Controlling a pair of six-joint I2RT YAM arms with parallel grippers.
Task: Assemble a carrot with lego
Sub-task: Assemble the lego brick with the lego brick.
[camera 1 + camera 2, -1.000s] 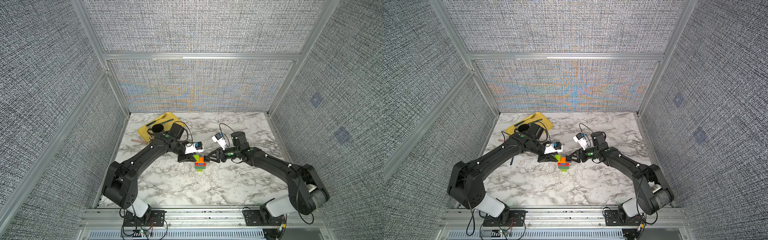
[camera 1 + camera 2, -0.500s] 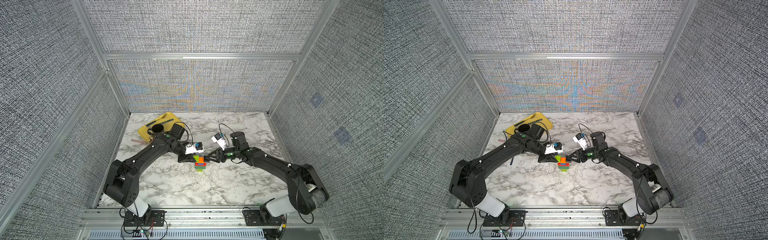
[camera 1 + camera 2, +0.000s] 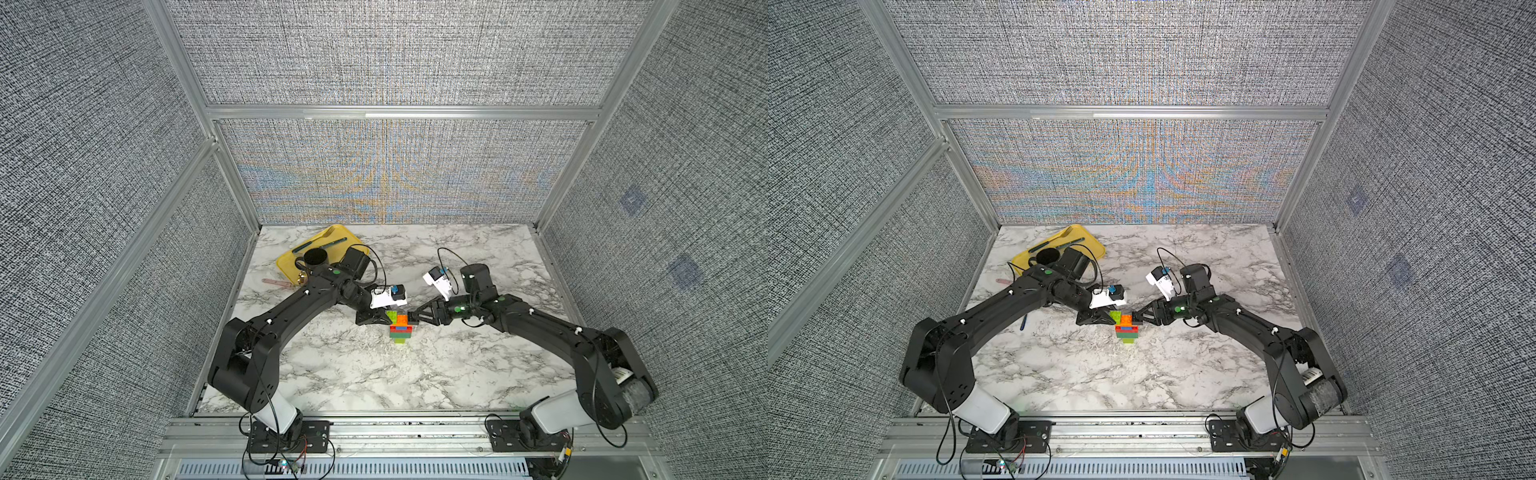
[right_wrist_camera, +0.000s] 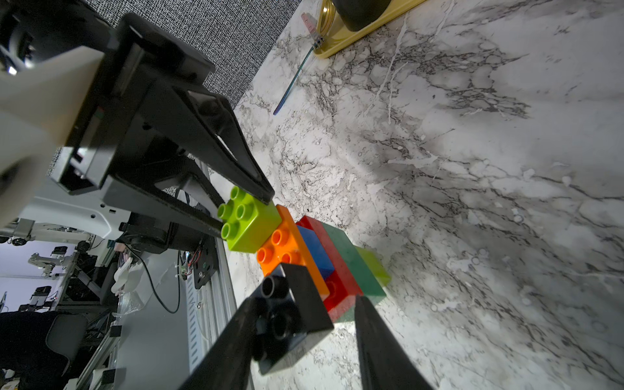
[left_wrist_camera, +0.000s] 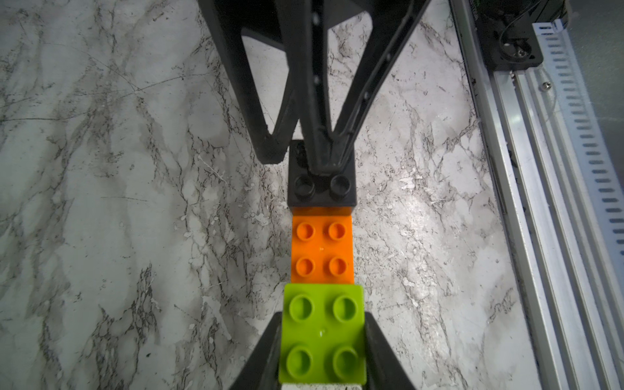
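The left claw [image 4: 243, 213] is clamped on a lime brick [image 5: 322, 334], one finger on each side wall, studs facing up. The brick sits at one end of the orange brick [image 5: 322, 248], touching it; whether it is pressed home cannot be told.

The right claw [image 4: 305, 305] stands partly open around a black brick [image 5: 322, 192]. One finger [image 4: 229, 344] lies against the brick's studded face, while the other finger [image 4: 381, 347] stands clear of it with a gap showing. The black brick overlaps the opposite end of the orange brick.

That orange brick tops the carrot [image 3: 401, 329], which stands upright on the marble table [image 3: 415, 374], about midway between the two arms, in both top views [image 3: 1126, 328]. Below the orange come a blue brick [image 4: 315, 250], a red brick [image 4: 337, 270], a dark green brick [image 4: 358, 263] and a lime bottom brick [image 4: 374, 266] resting on the table.

The two claws meet tip to tip over the stack, one from each side.

Well apart, at the table's far left corner, lies a yellow tray [image 3: 286, 262] with a black cup [image 3: 316, 257] on it. A thin blue stick [image 3: 1023, 322] lies on the marble beside the left arm.
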